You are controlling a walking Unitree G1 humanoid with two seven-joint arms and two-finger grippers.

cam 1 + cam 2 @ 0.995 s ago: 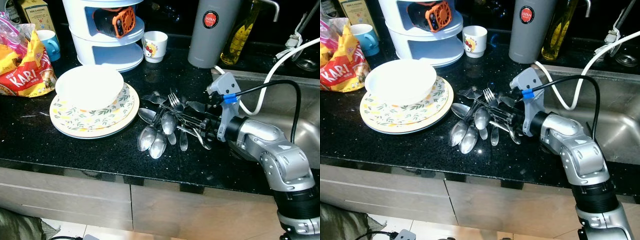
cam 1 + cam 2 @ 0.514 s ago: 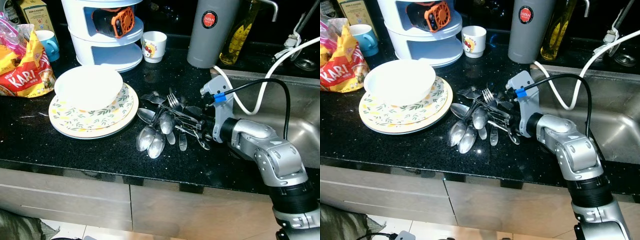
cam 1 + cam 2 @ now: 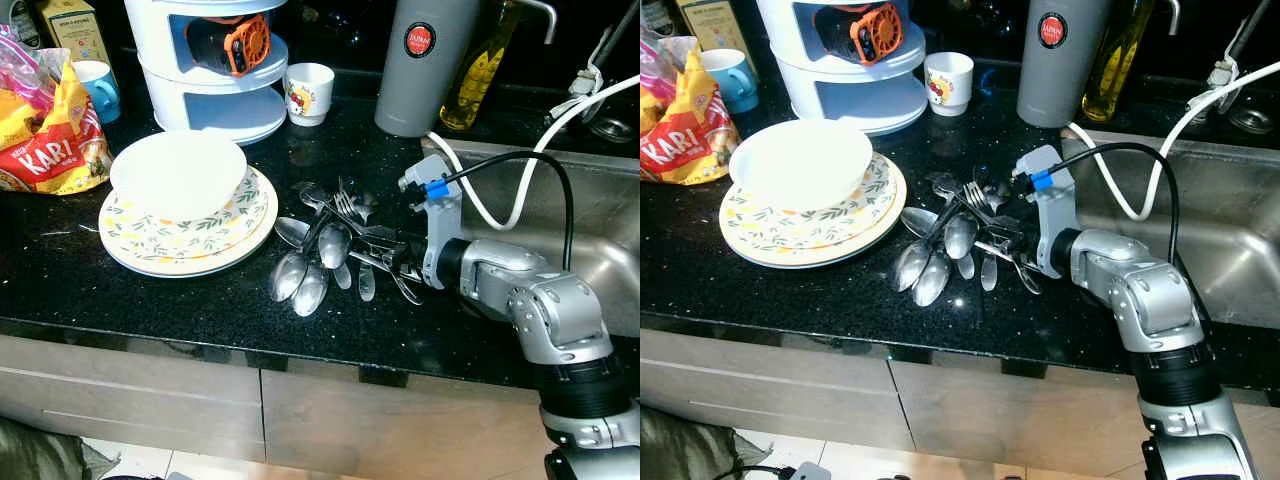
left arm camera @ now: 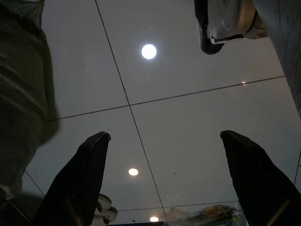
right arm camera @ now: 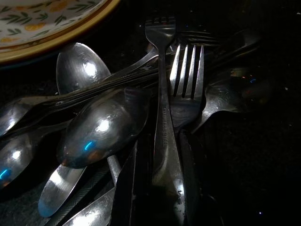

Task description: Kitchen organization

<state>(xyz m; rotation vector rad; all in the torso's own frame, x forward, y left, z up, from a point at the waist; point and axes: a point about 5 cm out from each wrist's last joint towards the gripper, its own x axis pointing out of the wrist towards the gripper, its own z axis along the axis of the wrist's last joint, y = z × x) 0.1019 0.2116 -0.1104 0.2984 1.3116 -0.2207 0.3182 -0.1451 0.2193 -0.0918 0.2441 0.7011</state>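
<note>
The pile of spoons and forks (image 3: 335,250) lies on the black counter (image 3: 200,300), just beside the stack of leaf-patterned plates (image 3: 185,225) that carries a white bowl (image 3: 178,175), on the side toward the sink (image 3: 600,240). The right gripper (image 3: 400,262) is low at the sink-side end of this pile, among the handles. In the right wrist view its two black fingers (image 5: 127,193) stand on both sides of a fork handle (image 5: 164,155), close to it, but I cannot tell if they already press it or are only around it.

The pieces lie crossed in various directions, only some with their handles toward the gripper, but the long axis of the fork runs nearly along the gripper's own direction. The right arm is clearly the nearer one. I judge the next move needs a firm closing on one handle only, because the handles cross and touch each other.

The left gripper (image 4: 162,179) hangs idle over the tiled floor (image 4: 188,117), fingers spread wide.
</note>
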